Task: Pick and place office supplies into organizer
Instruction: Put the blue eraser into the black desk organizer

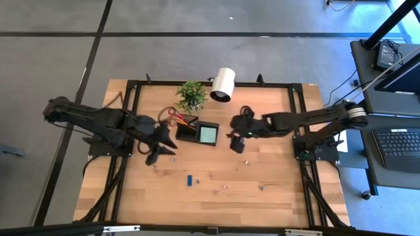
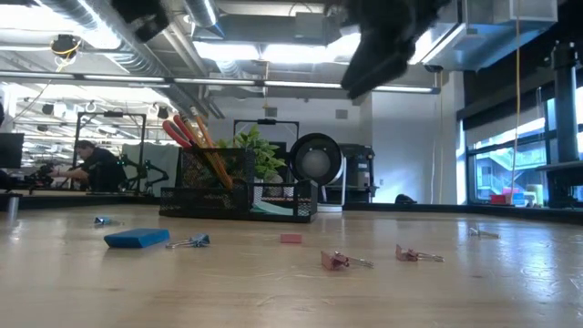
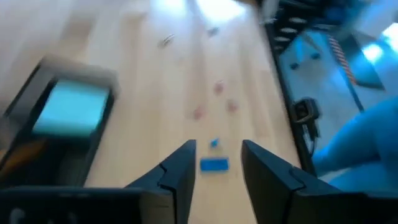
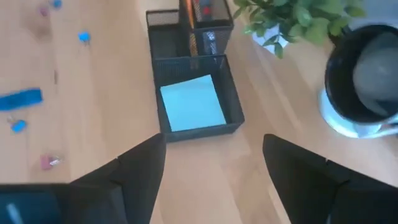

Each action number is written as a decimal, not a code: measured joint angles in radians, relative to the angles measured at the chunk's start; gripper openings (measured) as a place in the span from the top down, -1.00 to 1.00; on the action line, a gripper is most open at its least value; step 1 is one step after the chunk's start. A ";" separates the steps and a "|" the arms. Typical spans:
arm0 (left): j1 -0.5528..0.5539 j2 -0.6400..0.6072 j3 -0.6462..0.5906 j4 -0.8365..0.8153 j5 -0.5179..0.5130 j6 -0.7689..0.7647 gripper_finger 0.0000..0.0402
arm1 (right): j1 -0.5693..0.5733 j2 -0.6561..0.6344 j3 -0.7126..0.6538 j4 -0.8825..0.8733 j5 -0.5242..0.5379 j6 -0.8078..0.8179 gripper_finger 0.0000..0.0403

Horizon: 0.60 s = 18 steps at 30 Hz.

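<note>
Organizer [image 1: 197, 131], clips [image 2: 344, 261] on table [image 1: 275, 177]

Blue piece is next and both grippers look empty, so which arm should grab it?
Left, probably. The left gripper hangs open nearer the blue piece, which sits just beyond its fingers in its wrist view. The right gripper, also open, faces the organizer instead.

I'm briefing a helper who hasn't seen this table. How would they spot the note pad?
Find the black organizer in front of the potted plant. The note pad lies flat in its low open compartment: a pale teal square, unlike the upright scissors beside it.
</note>
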 joint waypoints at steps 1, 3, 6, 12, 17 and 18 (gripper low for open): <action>-0.014 0.024 0.000 0.051 -0.002 0.036 0.38 | 0.001 -0.029 -0.033 0.021 0.001 0.015 -0.35; -0.040 0.076 0.000 0.128 -0.020 0.045 0.38 | 0.002 -0.080 -0.089 0.059 0.001 0.047 -0.35; -0.043 0.155 0.001 0.214 -0.046 -0.134 0.38 | 0.002 -0.131 -0.158 0.092 -0.002 0.085 -0.35; -0.108 0.340 0.004 0.217 0.014 -0.182 0.38 | 0.004 -0.168 -0.228 0.115 -0.002 0.079 -0.35; -0.137 0.490 0.005 0.347 0.176 -0.262 0.38 | 0.002 -0.168 -0.228 0.133 -0.002 0.025 -0.35; -0.141 0.516 0.005 0.381 0.207 -0.295 0.38 | 0.002 -0.168 -0.228 0.136 -0.002 0.021 -0.35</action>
